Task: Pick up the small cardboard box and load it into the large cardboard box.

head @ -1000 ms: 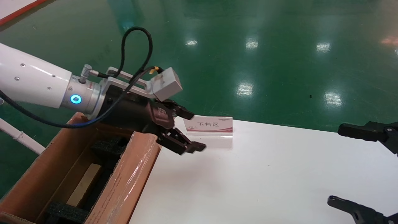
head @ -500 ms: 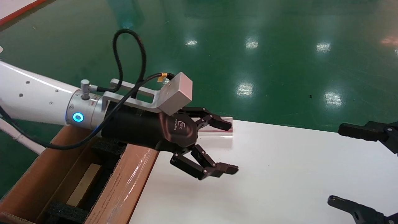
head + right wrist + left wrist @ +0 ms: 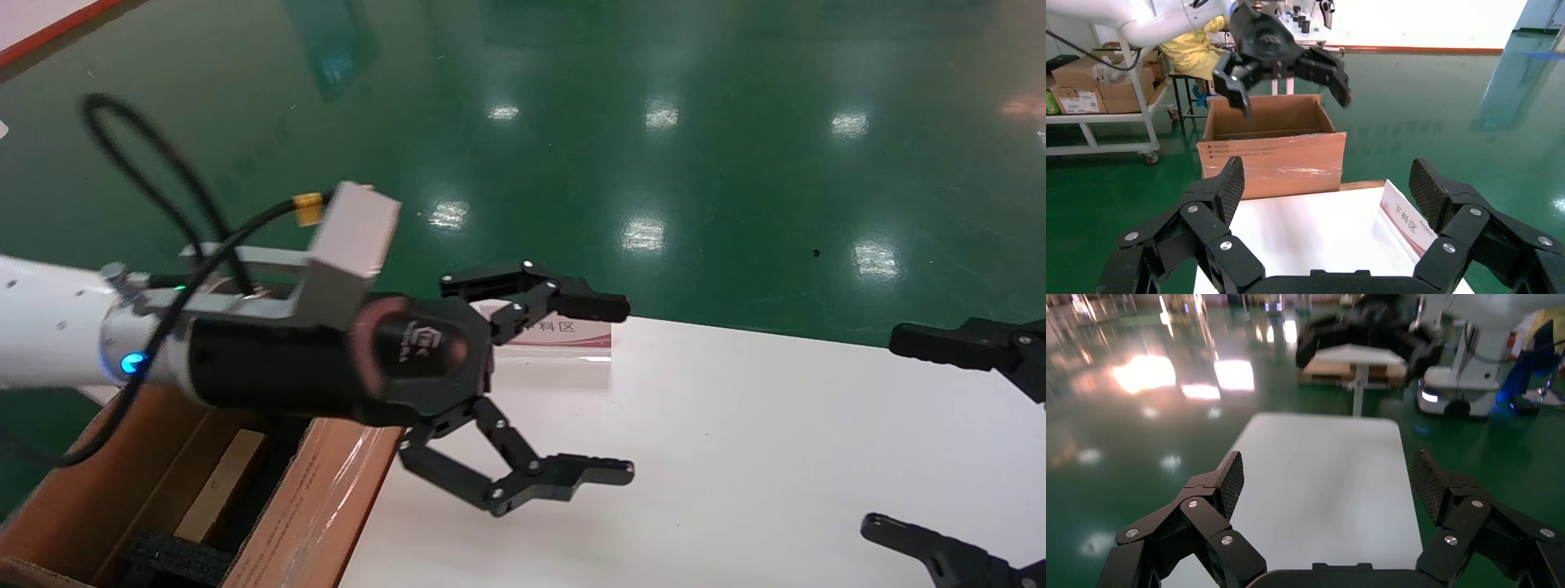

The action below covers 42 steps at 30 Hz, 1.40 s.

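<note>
The large cardboard box [image 3: 270, 498] is cut off by the lower left corner of the head view, and the left arm hides much of its opening. Inside it a pale brown flat slab [image 3: 221, 486] lies between black foam blocks [image 3: 176, 557]; this appears to be the small cardboard box, though no marking on it can be made out. The right wrist view shows what the head view does not: the whole outer face of the large carton [image 3: 1271, 160], with its taped flap folded down, standing just beside the end of the white table [image 3: 1315, 236].

The left gripper [image 3: 625, 388] hangs above the table [image 3: 735, 457] near the carton's edge, fingers spread wide and holding nothing (the left wrist view confirms only bare tabletop [image 3: 1324, 478] between its pads [image 3: 1231, 478]). The right gripper [image 3: 878, 429] sits at the right edge of the head view, mostly cut off, also spread and empty; its own camera shows both fingers [image 3: 1229, 187] apart.

One sign card [image 3: 572, 335] stands on the table's far edge, partly hidden behind the left gripper's upper finger; the right wrist view shows most of it. Counted: two cartons, two grippers, one card.
</note>
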Available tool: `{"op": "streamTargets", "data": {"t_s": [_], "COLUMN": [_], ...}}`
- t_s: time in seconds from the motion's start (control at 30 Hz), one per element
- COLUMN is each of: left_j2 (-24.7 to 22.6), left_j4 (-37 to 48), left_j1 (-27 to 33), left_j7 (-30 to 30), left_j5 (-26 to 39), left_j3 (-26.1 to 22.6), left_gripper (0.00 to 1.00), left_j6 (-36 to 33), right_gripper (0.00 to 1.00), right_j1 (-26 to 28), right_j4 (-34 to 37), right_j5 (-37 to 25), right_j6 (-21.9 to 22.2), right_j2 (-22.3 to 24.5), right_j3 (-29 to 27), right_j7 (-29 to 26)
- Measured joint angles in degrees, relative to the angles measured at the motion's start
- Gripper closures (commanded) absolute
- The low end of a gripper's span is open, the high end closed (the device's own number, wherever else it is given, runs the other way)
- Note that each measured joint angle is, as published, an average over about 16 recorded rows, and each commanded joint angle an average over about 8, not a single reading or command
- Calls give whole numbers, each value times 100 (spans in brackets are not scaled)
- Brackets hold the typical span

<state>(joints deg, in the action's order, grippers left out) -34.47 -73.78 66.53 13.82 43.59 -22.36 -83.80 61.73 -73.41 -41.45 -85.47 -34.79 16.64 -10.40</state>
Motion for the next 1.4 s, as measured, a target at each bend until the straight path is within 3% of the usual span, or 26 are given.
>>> {"op": "streamTargets", "data": {"t_s": [0.3, 1.4], "left_j2": [-54, -52], "left_j4": [24, 30], "left_j1": [-489, -503], "left_j7": [-307, -318], "left_j5": [-173, -188], "left_j3": [624, 635], "left_gripper": [0, 0], "left_j6": [-188, -191], "right_gripper": [0, 0], "right_j1": [-4, -17], "right_j4": [-4, -14], "right_j5": [-11, -40], "right_j6": [-6, -21], "right_j2": [-6, -21], "right_j3": [-16, -64], "right_j7": [-9, -35]}}
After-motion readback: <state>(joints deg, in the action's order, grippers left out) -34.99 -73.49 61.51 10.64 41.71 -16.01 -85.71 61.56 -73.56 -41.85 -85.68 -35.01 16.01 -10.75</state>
